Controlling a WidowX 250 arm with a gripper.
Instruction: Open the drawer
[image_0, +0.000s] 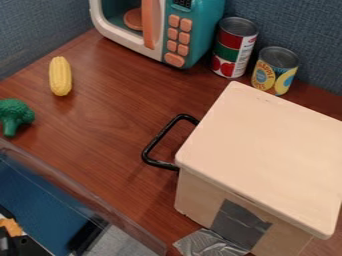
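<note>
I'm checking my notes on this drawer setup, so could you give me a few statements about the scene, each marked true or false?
1. A black handle sticks out from the box. True.
2. The corn touches the broccoli. False: the corn lies apart from the broccoli.
3. The red can stands between the microwave and the other can. True.
4. Grey tape covers the box's top. False: the tape is on its side.

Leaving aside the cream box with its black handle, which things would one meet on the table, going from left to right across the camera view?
Green toy broccoli, yellow toy corn, teal and white toy microwave, red and green can, yellow-labelled can.
</note>
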